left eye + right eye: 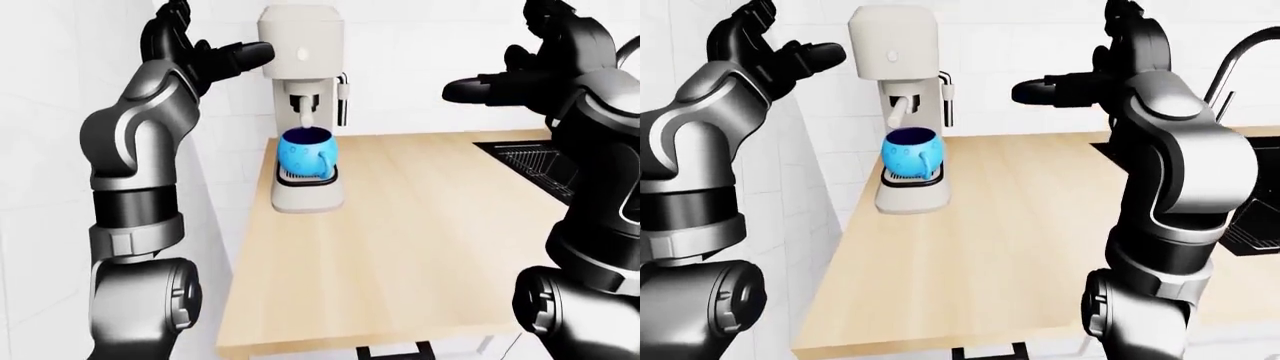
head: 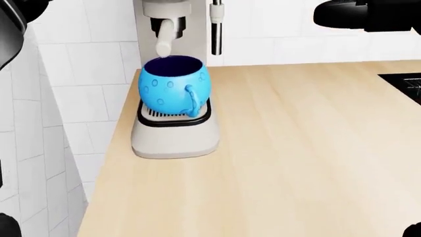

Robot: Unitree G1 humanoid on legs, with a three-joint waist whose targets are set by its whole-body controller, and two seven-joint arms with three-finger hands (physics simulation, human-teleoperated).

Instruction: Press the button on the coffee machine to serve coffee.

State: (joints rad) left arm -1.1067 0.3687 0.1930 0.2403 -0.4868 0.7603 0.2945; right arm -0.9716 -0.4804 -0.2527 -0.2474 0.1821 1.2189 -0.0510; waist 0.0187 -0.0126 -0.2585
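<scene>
**Both hands raised near coffee machine, button untouched**

The coffee machine, off-white w/ a tall body, stood at the left end of a light wood counter, close to the white tiled wall. Landmark for everything below = this machine. A small mark, likely the button, showed on the upper face of its head; too small to tell more. Under the head hung the spout, and directly beneath it sat a blue mug w/ a dotted pattern, on the black-rimmed drip tray, handle turned toward the bottom of the head view. A steam wand hung down just right of the spout.

The left hand was up at head height of the machine, just to its left, apart from it. Fingers spread and open, one finger reaching toward the machine's top edge, tip near the casing but contact not evident. Nothing held.

The right hand was well to the right of the machine, at about the level of its spout, over the counter. A finger stretched out toward the machine; the rest were dark and bunched, so cannot tell for certain if loose or curled. Held nothing.

Far right of the machine, a black sink w/ a rack was set into the counter, and a faucet curved above it in the right-eye view.
</scene>
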